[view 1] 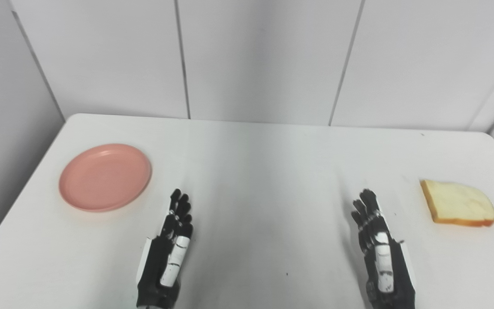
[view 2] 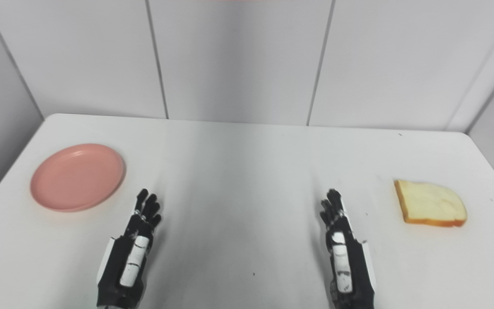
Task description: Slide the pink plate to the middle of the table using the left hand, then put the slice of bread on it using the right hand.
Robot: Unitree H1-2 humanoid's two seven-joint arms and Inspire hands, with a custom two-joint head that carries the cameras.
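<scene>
The pink plate (view 1: 105,177) lies empty on the left side of the white table (view 1: 264,171). The slice of bread (view 1: 458,203) lies flat on the right side. My left hand (view 1: 170,249) is open and empty near the front edge, fingers straight and pointing away, to the right of and nearer than the plate, not touching it. My right hand (view 1: 380,251) is open and empty near the front edge, fingers straight, to the left of and nearer than the bread, not touching it.
White wall panels (view 1: 264,60) rise just behind the table's far edge. The table's left and right edges slope outward toward me.
</scene>
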